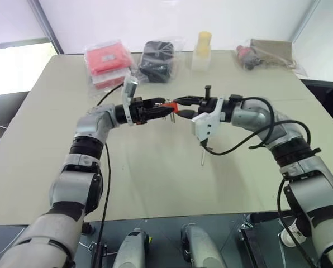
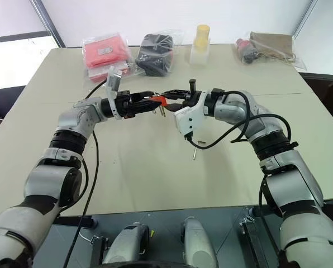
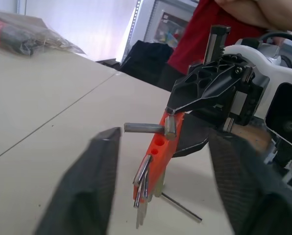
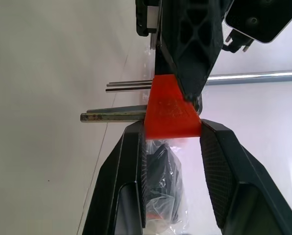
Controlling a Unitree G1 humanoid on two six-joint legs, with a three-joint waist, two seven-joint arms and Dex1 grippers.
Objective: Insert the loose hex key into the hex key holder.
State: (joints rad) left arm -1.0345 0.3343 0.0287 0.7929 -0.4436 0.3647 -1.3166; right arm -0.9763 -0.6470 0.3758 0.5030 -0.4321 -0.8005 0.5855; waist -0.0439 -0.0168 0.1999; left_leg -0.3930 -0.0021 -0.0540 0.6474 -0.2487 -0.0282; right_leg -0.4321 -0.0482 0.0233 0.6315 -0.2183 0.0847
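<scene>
Holding the orange holder (image 4: 171,113) mid-air over the table (image 1: 155,184): right pincer (image 4: 171,128) clamped on it. Left pincer (image 3: 163,161) straddles it, grip unclear. Already seated hex key (image 3: 148,128) pokes sideways from its top hole.

Both grippers (image 2: 146,104) (image 2: 172,100) at the orange holder (image 2: 160,101) (loose key (image 2: 194,154) on table (image 2: 144,167)).

Two silver-grey jointed arms with black bands, white wrist housings, looping black cables, black textured fingers (image 4: 217,171).

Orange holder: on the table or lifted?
Lifted: the right gripper clamps the holder clear of the table.
</scene>
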